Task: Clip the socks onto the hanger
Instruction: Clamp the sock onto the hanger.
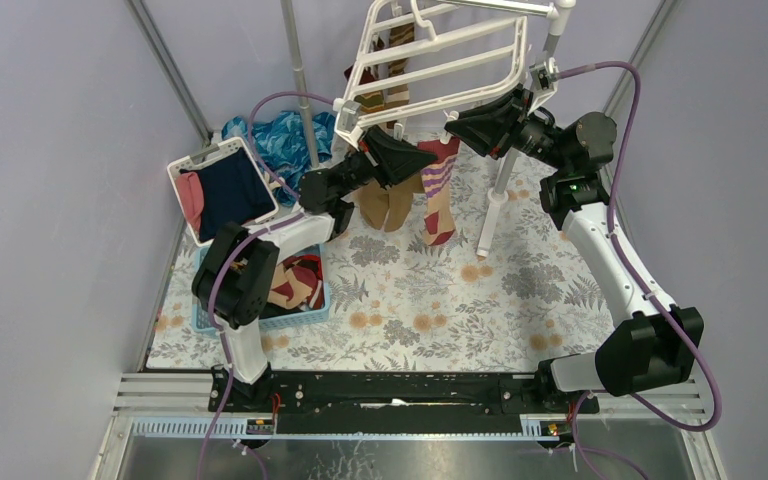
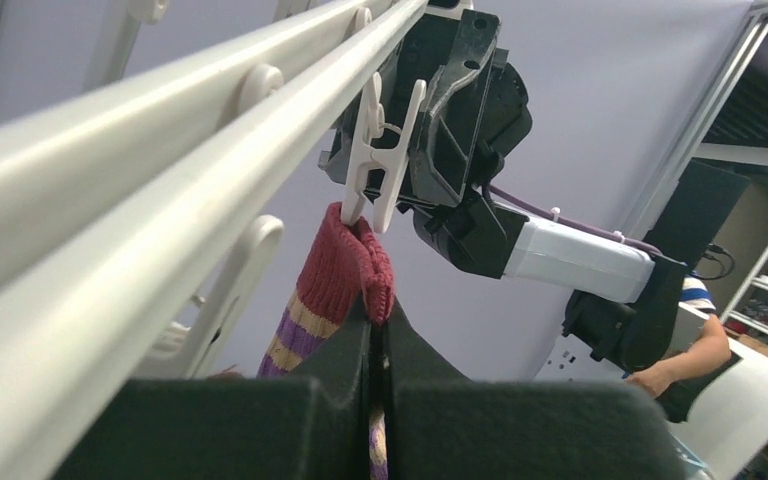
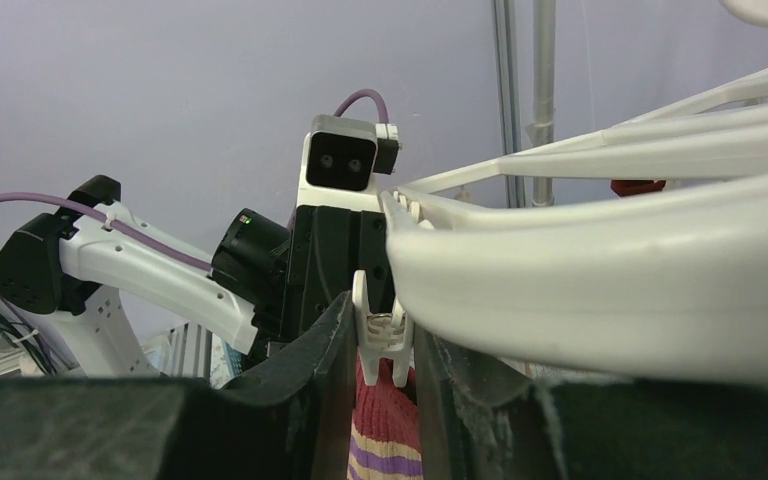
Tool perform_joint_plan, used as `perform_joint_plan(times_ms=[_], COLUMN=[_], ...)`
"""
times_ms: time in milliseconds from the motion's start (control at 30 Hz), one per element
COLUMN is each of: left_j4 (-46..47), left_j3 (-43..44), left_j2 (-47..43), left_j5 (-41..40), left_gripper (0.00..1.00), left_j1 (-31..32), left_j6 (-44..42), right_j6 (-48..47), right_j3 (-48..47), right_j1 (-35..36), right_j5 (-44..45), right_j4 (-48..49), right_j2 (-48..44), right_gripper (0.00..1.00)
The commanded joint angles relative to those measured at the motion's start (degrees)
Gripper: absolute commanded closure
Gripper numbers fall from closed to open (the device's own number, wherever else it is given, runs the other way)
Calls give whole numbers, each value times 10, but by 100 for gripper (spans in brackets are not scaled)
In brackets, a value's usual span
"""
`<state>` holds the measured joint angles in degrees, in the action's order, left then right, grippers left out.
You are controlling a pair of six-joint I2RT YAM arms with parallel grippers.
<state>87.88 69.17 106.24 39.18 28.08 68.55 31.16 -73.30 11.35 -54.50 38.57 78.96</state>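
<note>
The left hand (image 2: pixel 378 345) pinches the sock (image 2: pixel 345 265), holding its top up to the clip (image 2: pixel 380 150) mid-frame. The right hand (image 3: pixel 380 320) sits around that clip to open it, squeezing it.

Ribbed knit sock (image 2: pixel 345 265), smooth white plastic hanger (image 2: pixel 160 150), glossy plastic clip (image 2: pixel 380 150)

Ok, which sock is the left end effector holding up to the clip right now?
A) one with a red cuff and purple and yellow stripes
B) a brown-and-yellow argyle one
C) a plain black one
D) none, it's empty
A: in the left wrist view the left end effector is shut on a sock with a red cuff and purple and yellow stripes, its cuff right at the white clip.
</note>
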Motion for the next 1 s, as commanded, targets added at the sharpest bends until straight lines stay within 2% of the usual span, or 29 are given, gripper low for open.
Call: perform_joint_plan(times_ms=[0,200,633,967], left_j4=[37,41,46,43], left_j3=[-22,-24,11,-18], left_j2=[-33,-30,-26,-40], left_j5=[-26,-41,26,-45], left_gripper=[100,100,100,100], left_j1=[-10,-10,-3,-9], left_j6=[-71,-88,-18,-22], right_j6=[7,7,-7,-11], right_j3=[-23,-24,-23,-24], right_j1=[4,5,5,5], right_j5=[-54,-54,-49,-55], right_j4=[4,2,-5,-13], right_j2=[-10,-11,-11,-12], right_gripper=[96,96,96,96])
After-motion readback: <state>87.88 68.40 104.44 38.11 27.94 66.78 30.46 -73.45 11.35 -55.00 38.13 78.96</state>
